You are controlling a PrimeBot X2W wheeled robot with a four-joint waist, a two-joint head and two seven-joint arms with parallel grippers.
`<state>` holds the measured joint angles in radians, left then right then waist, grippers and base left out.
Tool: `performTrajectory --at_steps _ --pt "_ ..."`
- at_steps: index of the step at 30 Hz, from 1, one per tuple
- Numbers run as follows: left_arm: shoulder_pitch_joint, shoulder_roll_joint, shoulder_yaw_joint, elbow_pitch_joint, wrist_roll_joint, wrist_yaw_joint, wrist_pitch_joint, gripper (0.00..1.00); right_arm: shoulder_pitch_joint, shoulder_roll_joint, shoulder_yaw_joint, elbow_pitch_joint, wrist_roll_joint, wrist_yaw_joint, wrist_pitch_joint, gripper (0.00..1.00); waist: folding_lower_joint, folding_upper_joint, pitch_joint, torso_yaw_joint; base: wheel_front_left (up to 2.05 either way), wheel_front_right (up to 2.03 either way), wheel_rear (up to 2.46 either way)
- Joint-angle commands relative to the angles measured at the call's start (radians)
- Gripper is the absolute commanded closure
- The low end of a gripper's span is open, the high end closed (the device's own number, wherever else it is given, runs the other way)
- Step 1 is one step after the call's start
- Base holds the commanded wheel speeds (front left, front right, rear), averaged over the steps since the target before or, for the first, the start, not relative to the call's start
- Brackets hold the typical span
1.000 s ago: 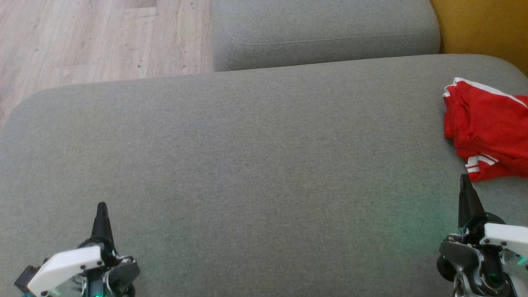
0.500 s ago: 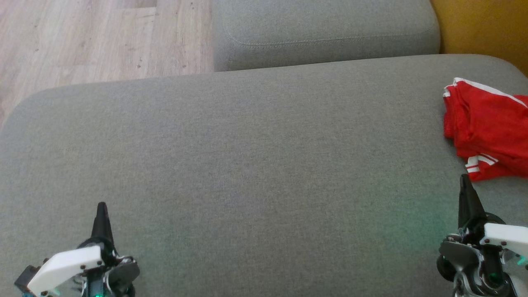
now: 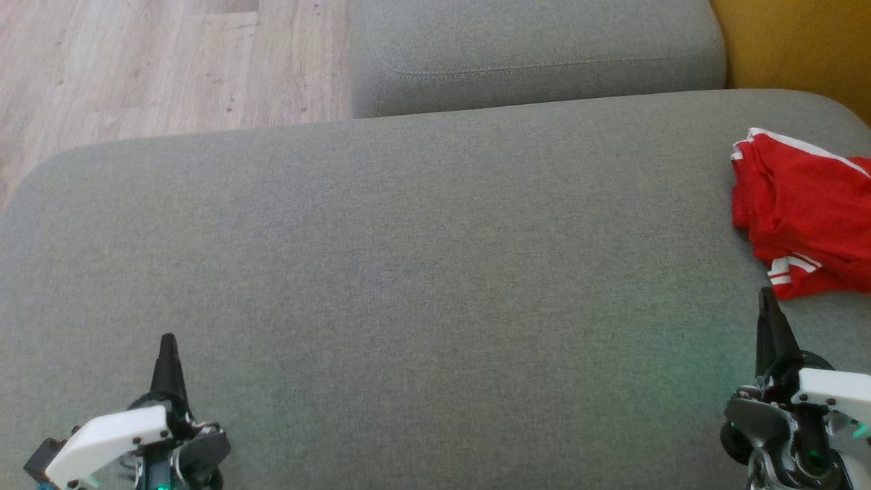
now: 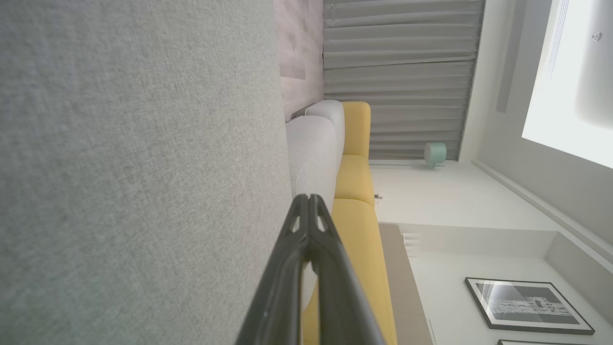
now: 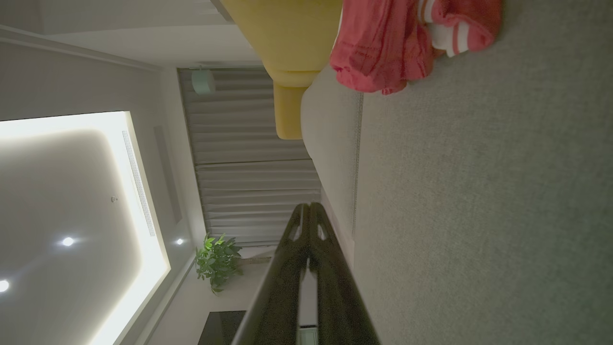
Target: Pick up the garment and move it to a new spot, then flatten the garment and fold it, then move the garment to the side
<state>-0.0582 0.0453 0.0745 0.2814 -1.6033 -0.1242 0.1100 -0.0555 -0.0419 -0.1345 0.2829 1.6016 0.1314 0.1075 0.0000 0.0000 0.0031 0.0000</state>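
The garment (image 3: 806,211) is red with white stripes and lies folded at the right edge of the grey cushion (image 3: 422,272); the right wrist view has the garment (image 5: 392,43) at its top. My right gripper (image 3: 767,298) is shut and empty, just below the garment's near hem and apart from it. Its fingertips (image 5: 309,207) meet at one point. At the lower left, far from the garment, my left gripper (image 3: 167,342) is shut with nothing in it, its fingertips (image 4: 309,197) pressed together over the cushion.
A second grey cushion (image 3: 537,54) lies behind the first. Wooden floor (image 3: 156,61) shows at the upper left and a yellow sofa (image 3: 796,41) at the upper right. The grey cushion's wide middle is bare fabric.
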Motion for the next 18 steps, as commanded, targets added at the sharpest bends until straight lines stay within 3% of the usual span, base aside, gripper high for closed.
performTrajectory --at_steps 1,18 --pt "-0.05 0.005 0.039 -0.036 -0.005 -0.007 0.003 1.0 -0.052 -0.008 0.021 -0.038 0.007 -0.001 0.006 1.0 0.0 0.0 0.0 0.0 0.0 0.0 0.0" --pt "-0.05 0.005 0.039 -0.036 -0.005 -0.007 0.003 1.0 -0.052 -0.008 0.021 -0.038 0.007 -0.001 0.006 1.0 0.0 0.0 0.0 0.0 0.0 0.0 0.0"
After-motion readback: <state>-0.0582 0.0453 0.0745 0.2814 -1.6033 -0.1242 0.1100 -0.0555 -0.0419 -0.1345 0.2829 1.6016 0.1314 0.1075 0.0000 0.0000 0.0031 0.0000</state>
